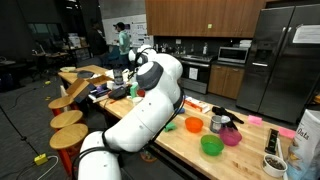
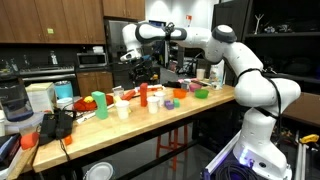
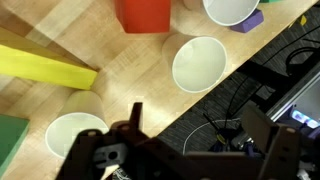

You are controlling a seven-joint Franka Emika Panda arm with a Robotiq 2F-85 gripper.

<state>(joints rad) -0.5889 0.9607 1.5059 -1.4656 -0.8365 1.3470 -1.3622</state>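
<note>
Claw (image 3: 203, 115) hangs over the edge of the table (image 3: 120, 80), its fingers wide apart with nothing between them. Its dark body fills the bottom of the wrist view and hides what lies under it. Just ahead of the fingers a white cup (image 3: 198, 64) stands upright and open on the wood, near the table's edge. A second cup (image 3: 72, 135), also white, stands off to one side, its near rim covered by the claw's body. A third cup (image 3: 232, 8) is cut off by the top of the frame, with a purple piece (image 3: 254, 20) mostly hidden behind it. A red thing (image 3: 143, 14) is cropped too, so its shape is unclear. A yellow block (image 3: 45, 65) lies tilted beside a green corner (image 3: 10, 135) that runs out of frame.

In an exterior view the claw (image 2: 138, 68) hovers above the table (image 2: 110, 135), clear of the things. In an exterior view the arm (image 1: 150, 100) blocks the claw; a green bowl (image 1: 211, 146) shows nearby.
</note>
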